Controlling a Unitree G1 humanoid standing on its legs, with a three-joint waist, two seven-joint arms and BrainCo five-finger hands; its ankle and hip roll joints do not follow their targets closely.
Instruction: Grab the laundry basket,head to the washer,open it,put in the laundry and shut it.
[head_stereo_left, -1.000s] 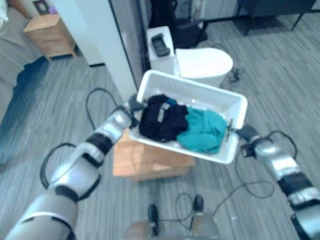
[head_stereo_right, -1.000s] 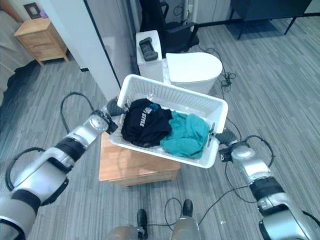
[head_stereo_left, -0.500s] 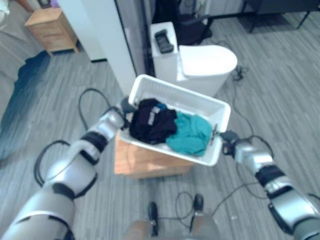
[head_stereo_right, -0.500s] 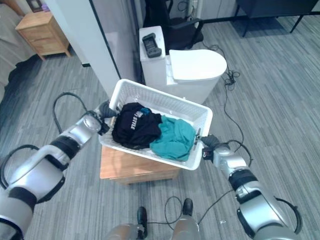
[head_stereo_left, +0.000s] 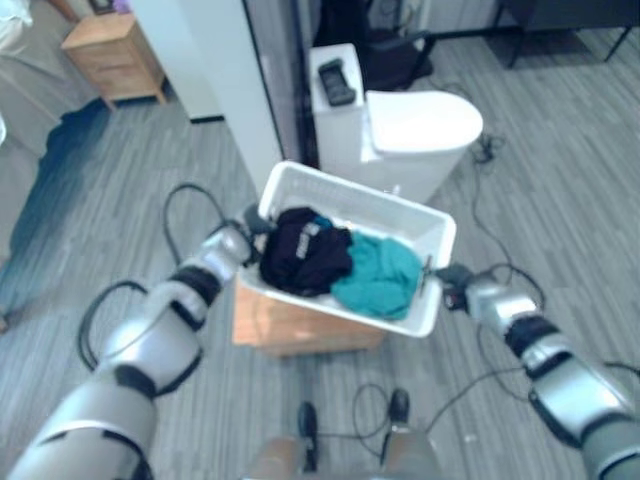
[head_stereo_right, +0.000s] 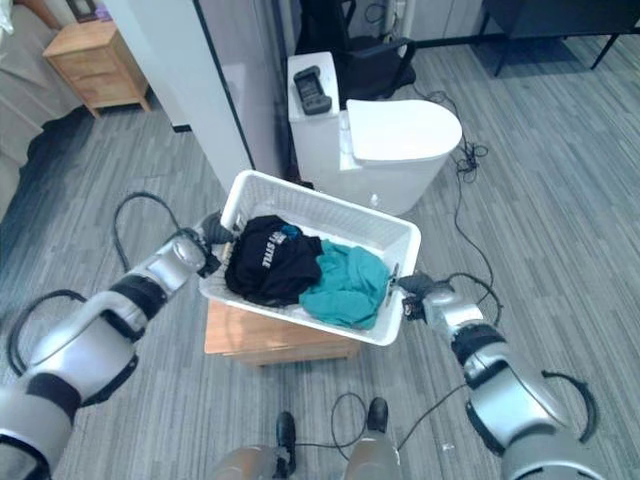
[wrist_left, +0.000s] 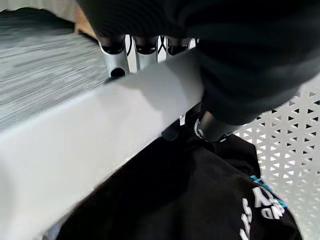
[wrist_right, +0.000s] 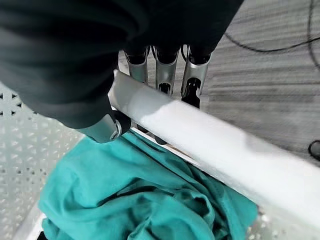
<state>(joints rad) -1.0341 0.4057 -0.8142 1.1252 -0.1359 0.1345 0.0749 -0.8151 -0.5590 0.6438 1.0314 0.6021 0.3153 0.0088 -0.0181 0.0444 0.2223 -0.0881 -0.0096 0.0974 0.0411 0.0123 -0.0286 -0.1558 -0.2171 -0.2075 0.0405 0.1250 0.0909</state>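
Both hands grip the white basket (head_stereo_right: 395, 232) by its end rims: the left hand (head_stereo_right: 216, 229) has fingers (wrist_left: 114, 54) curled under the rim and thumb inside, and the right hand (head_stereo_right: 412, 290) pinches the opposite rim between fingers (wrist_right: 163, 70) and thumb. The basket is held over a low wooden stand (head_stereo_right: 270, 337), with a black garment (head_stereo_right: 266, 259) at its left end touching a teal one (head_stereo_right: 346, 283) at its right. Beyond stand a white toilet (head_stereo_right: 395, 140) with a dark device (head_stereo_right: 310, 90) on its tank, and a wooden nightstand (head_stereo_right: 90, 50) far left.
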